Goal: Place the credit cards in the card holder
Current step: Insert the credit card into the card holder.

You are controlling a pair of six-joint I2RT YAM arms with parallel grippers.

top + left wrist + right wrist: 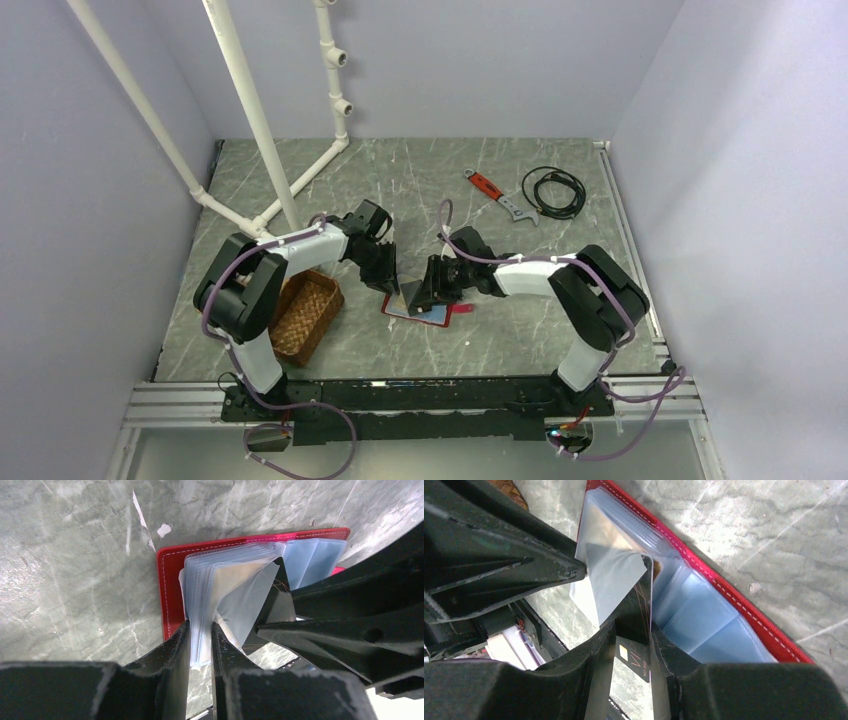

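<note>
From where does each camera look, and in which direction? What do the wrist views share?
Top external: above and behind, facing down on the table; the left arm and right arm show.
Left wrist: on the left arm, facing down its left gripper onto clear sleeves.
Right wrist: on the right arm, facing down its right gripper onto a dark card.
Shared: the open card holder, and the opposite gripper.

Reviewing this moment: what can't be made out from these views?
- Top external: most of the card holder and anything on it, covered by the left gripper and right gripper.
- Left wrist: most of the dark card, behind a lifted clear sleeve.
- Right wrist: the card's print, blurred and partly covered by the right fingers; whether its far edge is inside a sleeve.
</note>
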